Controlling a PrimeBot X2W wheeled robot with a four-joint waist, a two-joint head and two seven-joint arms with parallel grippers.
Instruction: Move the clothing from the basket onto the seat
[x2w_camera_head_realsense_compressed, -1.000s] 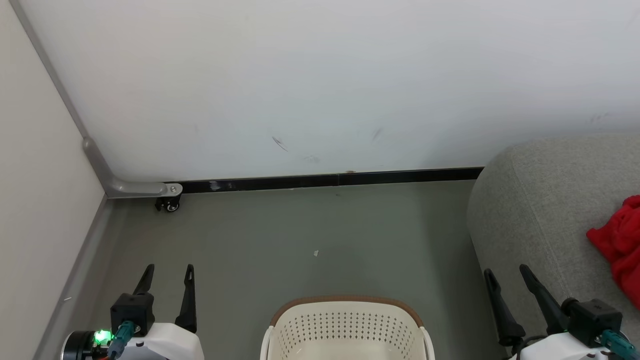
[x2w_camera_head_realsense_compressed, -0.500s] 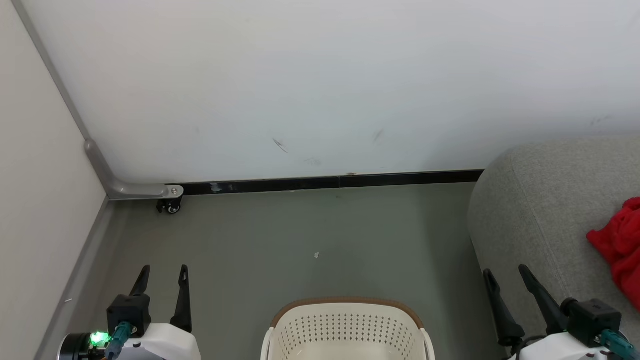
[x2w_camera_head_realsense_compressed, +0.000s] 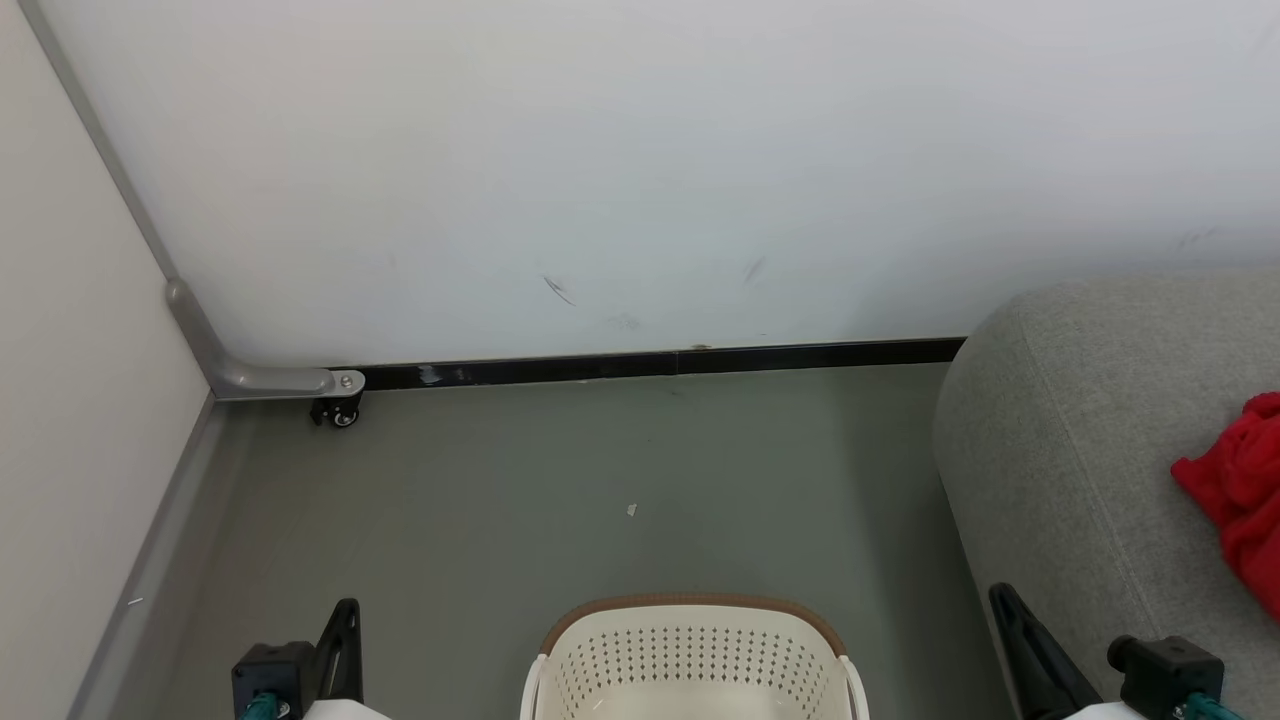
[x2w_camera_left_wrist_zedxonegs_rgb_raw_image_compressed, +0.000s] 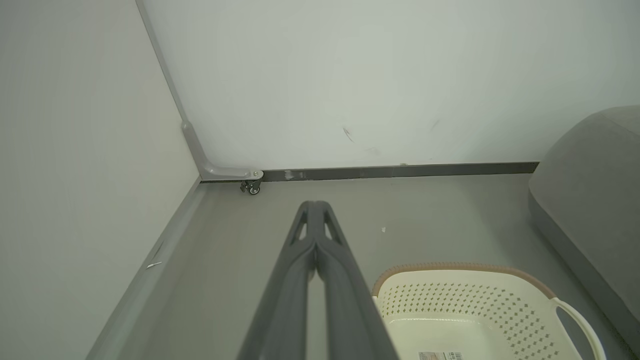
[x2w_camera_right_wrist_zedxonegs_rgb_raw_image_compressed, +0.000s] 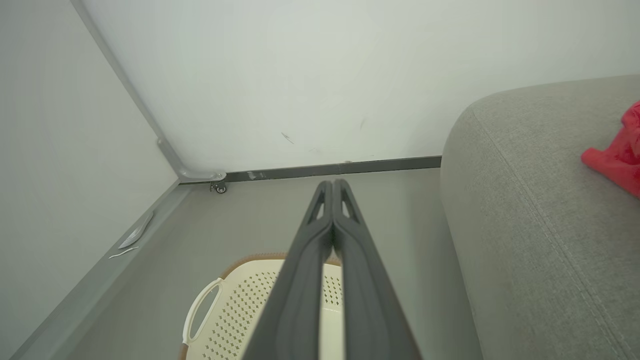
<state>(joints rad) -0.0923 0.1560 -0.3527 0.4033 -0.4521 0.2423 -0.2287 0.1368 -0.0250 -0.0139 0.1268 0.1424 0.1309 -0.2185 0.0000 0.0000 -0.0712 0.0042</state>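
Note:
Red clothing (x2w_camera_head_realsense_compressed: 1235, 490) lies on the grey seat (x2w_camera_head_realsense_compressed: 1080, 440) at the right edge of the head view; a corner of that clothing (x2w_camera_right_wrist_zedxonegs_rgb_raw_image_compressed: 615, 157) also lies on the seat (x2w_camera_right_wrist_zedxonegs_rgb_raw_image_compressed: 525, 210) in the right wrist view. The cream basket (x2w_camera_head_realsense_compressed: 695, 655) with its brown rim stands on the floor at bottom centre, and what shows of its inside holds no fabric. My left gripper (x2w_camera_head_realsense_compressed: 345, 615) is low at the bottom left, left of the basket (x2w_camera_left_wrist_zedxonegs_rgb_raw_image_compressed: 470, 315), fingers pressed together (x2w_camera_left_wrist_zedxonegs_rgb_raw_image_compressed: 315, 207). My right gripper (x2w_camera_head_realsense_compressed: 1005, 605) is shut too, fingertips touching (x2w_camera_right_wrist_zedxonegs_rgb_raw_image_compressed: 332, 187), between basket (x2w_camera_right_wrist_zedxonegs_rgb_raw_image_compressed: 235, 310) and seat.
A white wall runs across the back with a black skirting strip (x2w_camera_head_realsense_compressed: 650, 362). A pale panel on the left ends in a grey bracket with a small caster wheel (x2w_camera_head_realsense_compressed: 340, 412). Grey floor (x2w_camera_head_realsense_compressed: 600, 480) lies between the wall, the basket and the seat.
Both grippers have shut from open and drawn back toward the bottom of the head view. Basket, seat and red clothing have stayed put.

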